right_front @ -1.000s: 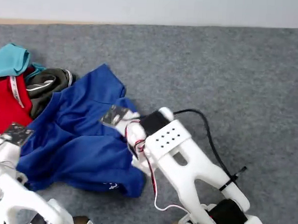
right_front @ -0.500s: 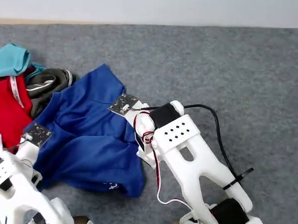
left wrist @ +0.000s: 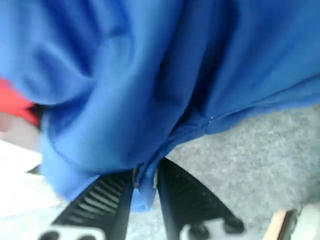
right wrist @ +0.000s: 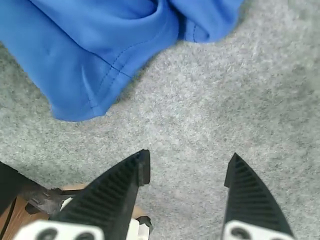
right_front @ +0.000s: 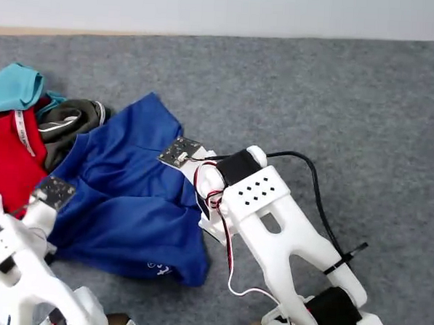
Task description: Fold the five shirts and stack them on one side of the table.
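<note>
**A:** Where's the blue shirt (right_front: 127,201) from where you stand?

**B:** On the left half of the table (right_front: 351,111), seen from above. It lies rumpled and spread out, not folded, with creases running across it and its near corner bunched up.

**A:** And the others?

**B:** They're heaped at the far left edge. The red shirt (right_front: 5,155) is outermost, the teal shirt (right_front: 13,86) sits behind it, and the dark shirt (right_front: 67,125) is wedged between the red one and the blue one, touching both. None of them is folded.

**A:** Has anything got hold of the blue one?

**B:** Yes, the left gripper (left wrist: 146,172). Its fingers are pressed together on a fold of the shirt's hem, and cloth hangs out on both sides of them. The left arm (right_front: 11,268) comes up from the near left corner to the shirt's left edge.

**A:** And the other one?

**B:** The right gripper (right wrist: 189,157) is spread wide with nothing between its fingers. It hangs over bare grey table, just beside the shirt's near right corner, and I see no contact with the cloth. The right arm (right_front: 271,231) leans in from the near side, with its head at the shirt's right edge. A black cable (right_front: 314,193) loops off its back.

**A:** What about the rest of the table?

**B:** It's grey and felt-like all the way across.
</note>
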{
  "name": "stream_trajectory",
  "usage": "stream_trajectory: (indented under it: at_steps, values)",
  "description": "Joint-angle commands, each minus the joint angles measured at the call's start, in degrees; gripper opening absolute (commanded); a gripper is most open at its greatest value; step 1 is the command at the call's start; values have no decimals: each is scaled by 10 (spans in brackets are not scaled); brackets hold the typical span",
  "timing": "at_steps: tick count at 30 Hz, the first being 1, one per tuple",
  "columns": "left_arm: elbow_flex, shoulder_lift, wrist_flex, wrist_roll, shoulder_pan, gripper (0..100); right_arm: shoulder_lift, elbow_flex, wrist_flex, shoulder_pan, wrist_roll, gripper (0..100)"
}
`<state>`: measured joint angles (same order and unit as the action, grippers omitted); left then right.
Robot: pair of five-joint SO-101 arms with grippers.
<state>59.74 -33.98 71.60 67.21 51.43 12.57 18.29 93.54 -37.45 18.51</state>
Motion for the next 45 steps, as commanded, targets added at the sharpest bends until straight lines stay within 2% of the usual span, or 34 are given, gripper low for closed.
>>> stream_trajectory:
  at_steps: [1,6,11,14,18,21,26,33,39,42,45]
  values:
    - [-111,-15,71,-29,-25,5,1,-29,2,6,2,252]
    - [-252,-13,102,-143,-106,5,2,-29,1,6,2,252]
    - [-276,-10,86,-231,-256,5,6,-29,5,6,2,252]
    - [-242,-10,24,-287,-336,5,6,-28,9,7,2,252]
    - [-164,-9,-91,-340,-391,5,6,-27,29,7,2,252]
    - [-125,-10,-128,-345,-398,17,6,-27,53,7,2,252]
    - [-149,-15,-93,-346,-367,149,6,-28,66,16,4,252]
    - [-274,-15,40,-342,-332,182,6,-29,62,60,5,252]
    - [-327,-15,196,-276,-331,189,6,-29,63,65,5,252]
    - [-319,-15,228,-247,-323,188,6,-29,65,65,5,252]
    - [-279,-11,210,-222,-316,188,6,-29,65,65,5,252]
